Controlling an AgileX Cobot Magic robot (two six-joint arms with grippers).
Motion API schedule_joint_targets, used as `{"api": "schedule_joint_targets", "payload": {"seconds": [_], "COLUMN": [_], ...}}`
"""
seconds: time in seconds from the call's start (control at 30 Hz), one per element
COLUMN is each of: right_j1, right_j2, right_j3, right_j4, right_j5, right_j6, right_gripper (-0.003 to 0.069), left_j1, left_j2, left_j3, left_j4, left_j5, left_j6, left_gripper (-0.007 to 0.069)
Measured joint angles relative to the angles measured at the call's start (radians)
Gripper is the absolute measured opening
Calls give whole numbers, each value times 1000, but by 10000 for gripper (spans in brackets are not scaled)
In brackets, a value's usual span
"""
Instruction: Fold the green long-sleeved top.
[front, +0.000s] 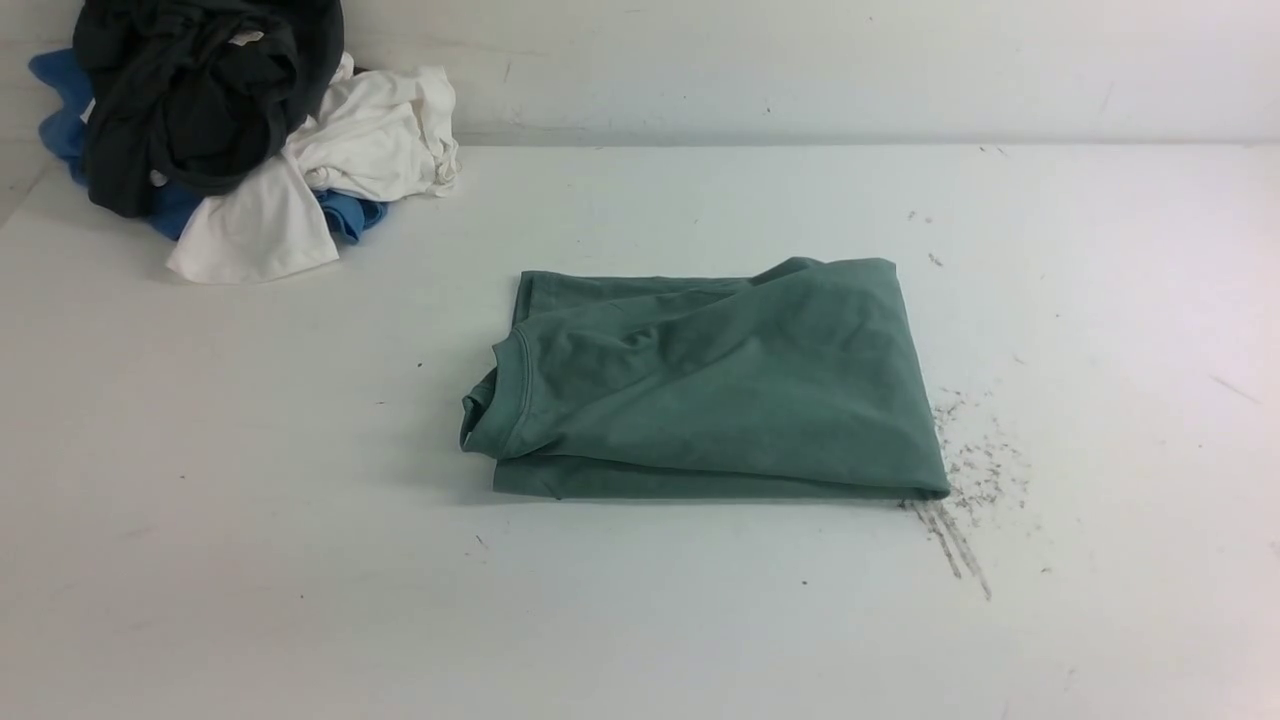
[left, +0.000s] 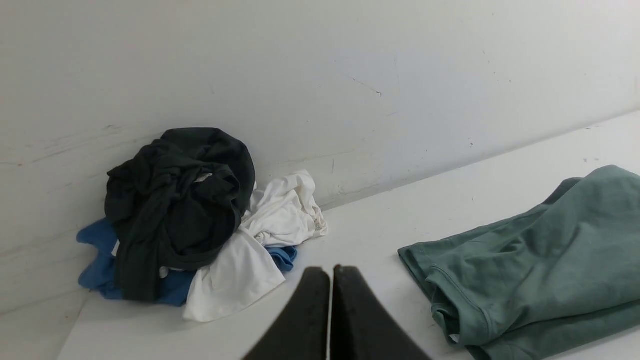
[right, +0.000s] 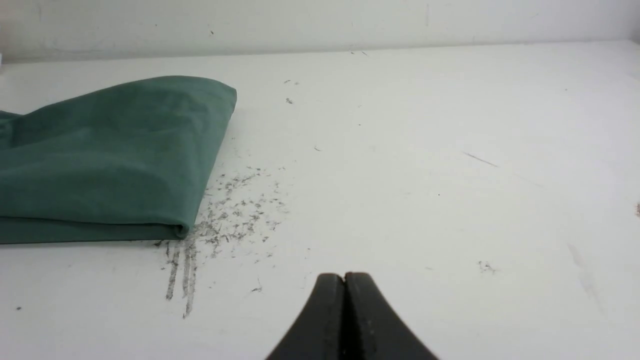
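White table (front: 200, 560), scuffed; green top (front: 710, 385) folded; wall (front: 800, 60) behind.

No readable text, label, brand, number or sign appears in any view. The pale tag-like patch on the dark garment (front: 190, 100) at the upper left of the frame is too small to read.

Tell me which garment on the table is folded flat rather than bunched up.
The green long-sleeved top, lying alone mid-table as a flat rectangle. The black, white and blue clothes are heaped against the back wall.
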Motion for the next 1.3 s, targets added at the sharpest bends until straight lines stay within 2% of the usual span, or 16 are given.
{"api": "schedule_joint_targets", "payload": {"seconds": [0.47,0.57,0.67,0.77,0.87,0.93,0.97,1.07,1.3], "right_j1": [0,-1,-1,-1,-1,-1,-1,-1,-1], "right_j2": [0,0,0,0,0,0,0,0,0], "right_j3": [0,-1,-1,-1,-1,-1,-1,-2,-2], "right_j4": [0,-1,-1,-1,-1,-1,-1,-1,-1], "right_j5": [1,1,3,5,5,6,6,7,7], "right_j6": [0,0,1,1,1,1,1,1,1], "right_gripper": [-14,-14,-14,-14,-14,-14,-14,-14,-14], "left_j1": [2,20,51,80,103,127,127,137,137], "left_j2": [-63,-133,-151,-151,-151,-151,-151,-151,-151], "left_j3": [63,140,267,329,335,335,335,334,331], "left_j4": [0,1,0,-13,-20,-17,-17,-7,-7], "left_j5": [-24,-43,-136,-161,-132,-42,-34,123,138], "left_j6": [0,0,-4,-46,-99,-152,-154,-171,-171], "left_gripper": [-7,-7,-7,-7,-7,-7,-7,-7,-7]}}
